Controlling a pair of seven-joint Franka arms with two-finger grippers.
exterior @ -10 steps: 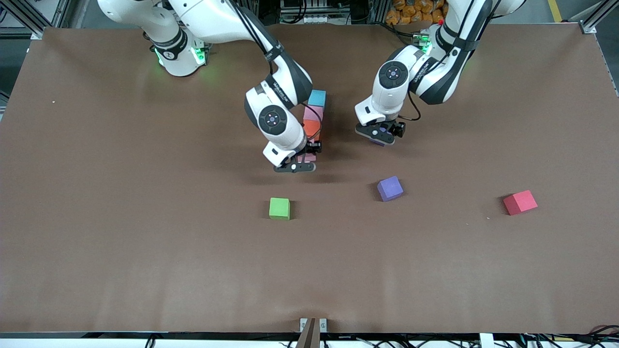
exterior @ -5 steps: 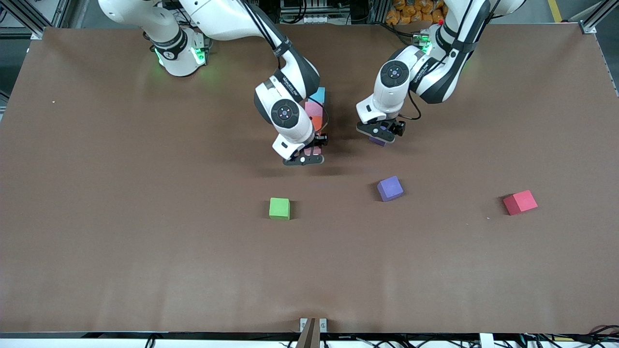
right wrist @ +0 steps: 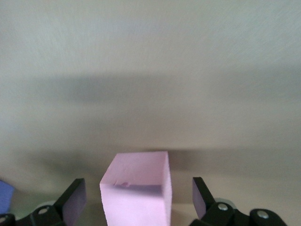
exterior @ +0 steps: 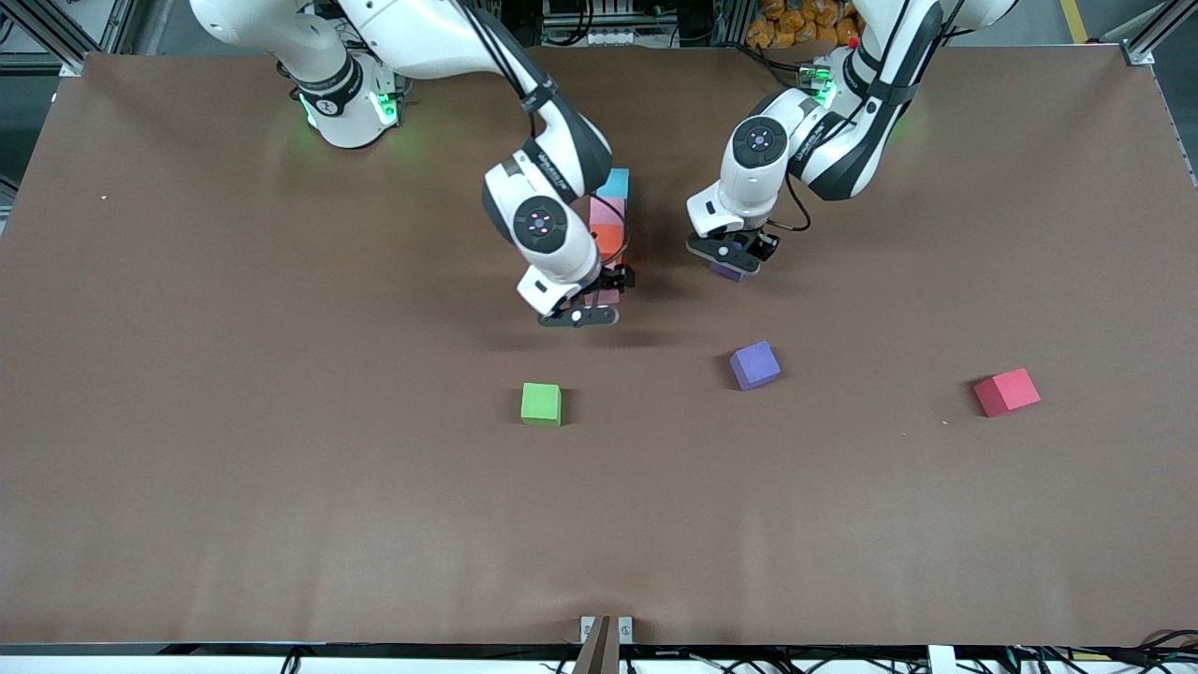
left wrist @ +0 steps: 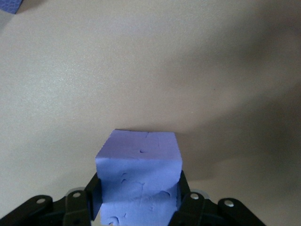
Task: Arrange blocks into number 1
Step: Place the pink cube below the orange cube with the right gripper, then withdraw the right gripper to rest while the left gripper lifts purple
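Note:
A column of blocks lies mid-table: light blue block point(exterior: 614, 184), pink block point(exterior: 606, 214), orange block point(exterior: 609, 242). A second pink block point(exterior: 606, 298) point(right wrist: 136, 188) sits at the column's end nearest the front camera. My right gripper point(exterior: 590, 307) point(right wrist: 137, 197) is open around it, its fingers point(right wrist: 75, 197) apart from the block's sides. My left gripper point(exterior: 733, 260) point(left wrist: 139, 202) is closing on a purple block point(exterior: 724, 271) point(left wrist: 139, 174), low over the table beside the column. Another purple block point(exterior: 754, 364) point(left wrist: 9, 5) lies loose, nearer the front camera.
A green cube point(exterior: 541, 403) rests nearer the front camera than the column. A red cube point(exterior: 1006, 391) lies toward the left arm's end of the brown table point(exterior: 281, 468).
My right gripper shifted a little toward the column, the pink block staying between its fingers. My left gripper edged slightly toward the robots' bases.

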